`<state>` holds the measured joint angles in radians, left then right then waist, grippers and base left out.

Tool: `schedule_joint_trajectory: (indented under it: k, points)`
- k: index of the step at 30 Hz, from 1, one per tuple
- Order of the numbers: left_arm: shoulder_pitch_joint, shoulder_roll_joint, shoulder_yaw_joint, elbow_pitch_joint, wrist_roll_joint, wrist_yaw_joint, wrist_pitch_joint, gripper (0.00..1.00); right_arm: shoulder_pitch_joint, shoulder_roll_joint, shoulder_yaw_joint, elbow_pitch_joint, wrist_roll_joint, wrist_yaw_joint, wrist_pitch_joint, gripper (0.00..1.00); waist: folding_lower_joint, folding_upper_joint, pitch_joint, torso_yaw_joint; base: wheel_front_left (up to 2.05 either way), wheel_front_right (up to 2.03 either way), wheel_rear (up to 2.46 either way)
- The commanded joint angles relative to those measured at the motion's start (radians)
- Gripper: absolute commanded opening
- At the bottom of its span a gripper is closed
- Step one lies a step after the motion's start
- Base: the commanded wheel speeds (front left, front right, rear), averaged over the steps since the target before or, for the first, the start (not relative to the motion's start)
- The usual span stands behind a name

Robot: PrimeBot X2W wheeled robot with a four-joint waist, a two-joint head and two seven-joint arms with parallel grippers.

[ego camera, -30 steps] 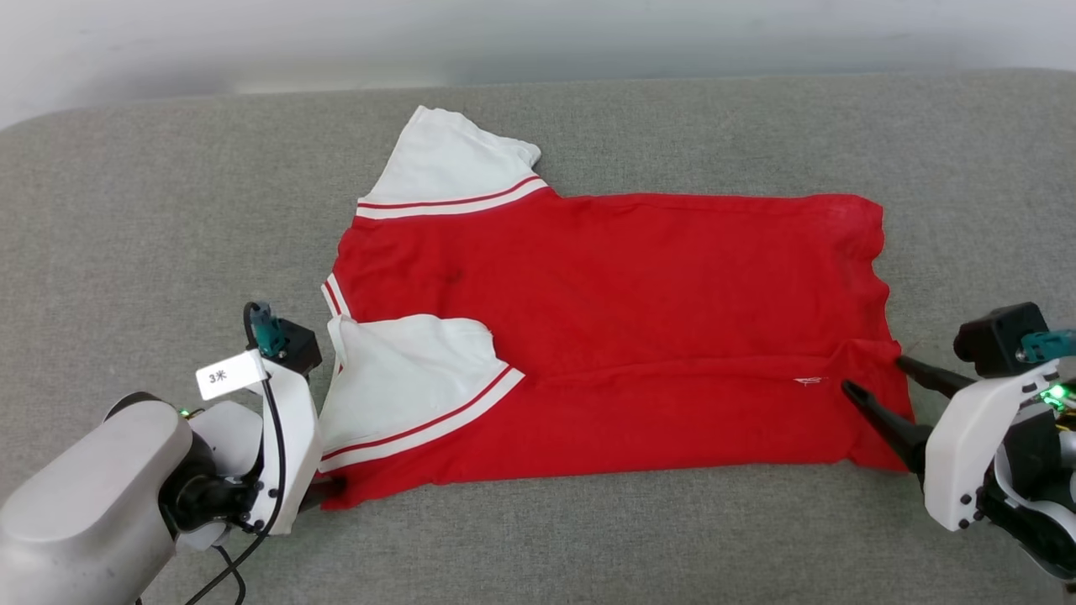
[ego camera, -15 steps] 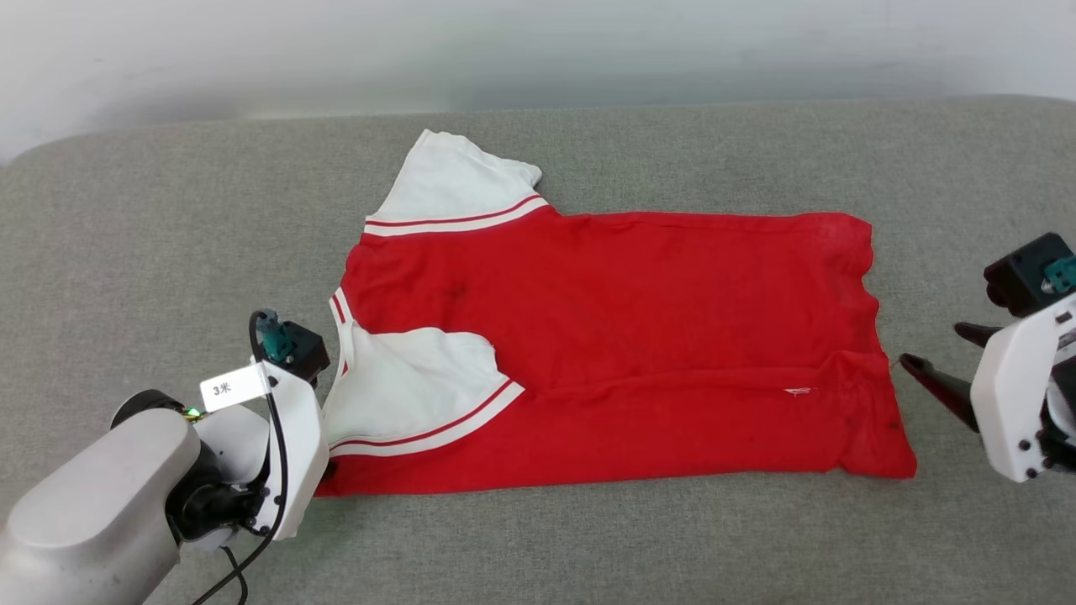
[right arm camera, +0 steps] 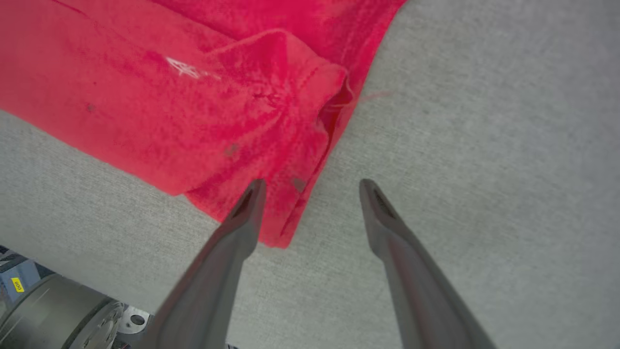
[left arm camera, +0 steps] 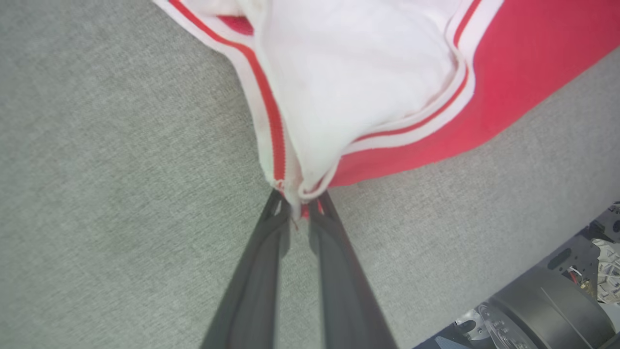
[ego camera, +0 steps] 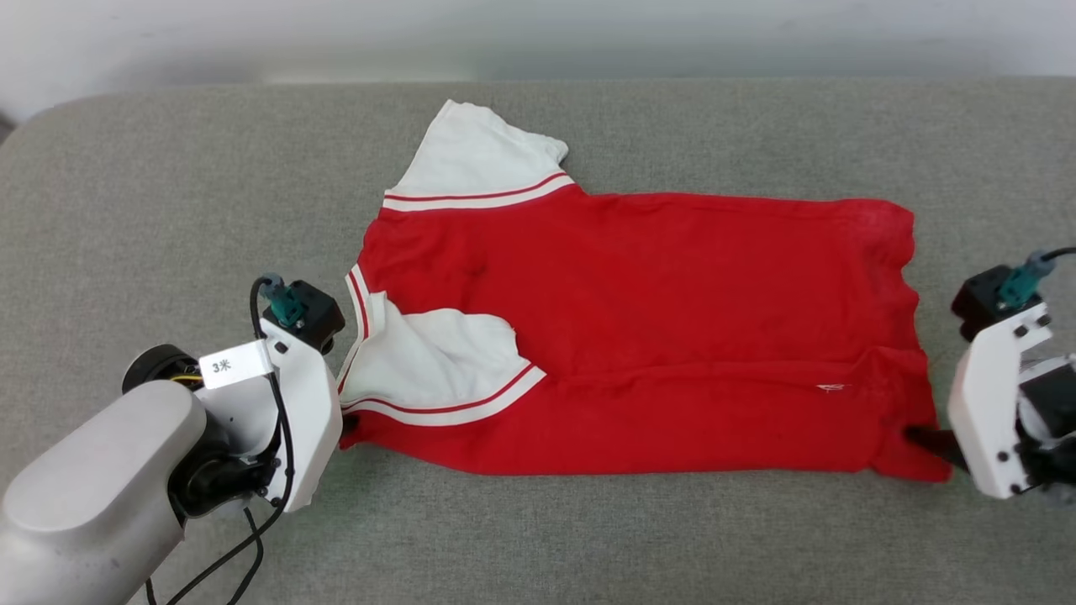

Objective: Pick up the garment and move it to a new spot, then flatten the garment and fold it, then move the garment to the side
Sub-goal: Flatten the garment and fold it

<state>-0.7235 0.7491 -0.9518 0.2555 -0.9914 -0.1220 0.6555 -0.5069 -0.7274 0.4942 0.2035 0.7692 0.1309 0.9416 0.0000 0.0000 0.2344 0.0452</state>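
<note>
Where the near edge of the grey cloth-covered worktop [ego camera: 538, 538] meets the robot's arms, the left hand [left arm camera: 296, 206] sits low at the near left corner of the shirt [ego camera: 656, 336]. Its two dark fingers are pressed together on a bunch of red-and-white striped trim, pinching it. In the head view that hand's white housing, with a small tag [ego camera: 235, 365] and a black cable, hides most of the fingers.

At the near right corner, the right hand [right arm camera: 312, 186] is spread wide. One finger [right arm camera: 242, 213] lies over the red hem corner and the other over bare grey cloth just beside the hem. The hem there is bunched into a small fold, with a tiny white mark [right arm camera: 184, 68] close by.

Between the two hands the shirt lies flat, lengthwise across the worktop, collar end to the left and hem to the right. A crease runs along its near part. A white sleeve [ego camera: 437, 361] with striped trim lies turned in on the red cloth near the left hand. Farther back, the second sleeve [ego camera: 475, 160] sticks out past the shirt's far edge. Beyond it runs bare grey cloth, then a pale wall [ego camera: 538, 34].
</note>
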Motion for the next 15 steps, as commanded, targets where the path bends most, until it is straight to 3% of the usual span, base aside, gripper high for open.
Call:
schedule_joint_trajectory:
  k: [1,6,11,12,13,15]
  points:
    - [-0.008,0.000,0.003,-0.005,0.005,0.004,-0.006,0.00,0.020,0.022,0.003,0.020,-0.004,0.000,-0.013,1.00,0.0000,0.0000,0.018,0.008,0.00,0.00,0.00]
    - [-0.010,-0.001,-0.002,-0.014,0.017,0.004,-0.016,0.00,0.071,0.104,0.033,0.111,0.000,0.000,-0.047,1.00,0.0000,0.0000,0.044,0.017,0.00,0.00,0.00]
    - [0.013,0.003,-0.002,-0.010,0.009,0.007,-0.027,0.00,0.092,0.140,0.070,0.162,0.026,0.001,-0.085,0.98,0.0000,0.0000,0.044,0.012,0.00,0.00,0.00]
    - [0.022,0.004,-0.003,-0.010,0.008,0.008,-0.030,0.00,0.083,0.139,0.067,0.165,0.030,0.001,-0.101,0.25,0.0000,0.0000,0.039,0.009,0.00,0.00,0.00]
    - [0.030,0.004,-0.003,-0.008,0.003,0.009,-0.035,0.00,0.073,0.135,0.064,0.166,0.032,0.001,-0.120,0.00,0.0000,0.0000,0.032,0.007,0.00,0.00,0.00]
    - [0.045,0.005,0.000,-0.005,-0.007,0.011,-0.045,0.00,0.055,0.114,0.064,0.163,0.037,0.001,-0.150,0.00,0.0000,0.0000,0.014,0.002,0.00,0.00,0.00]
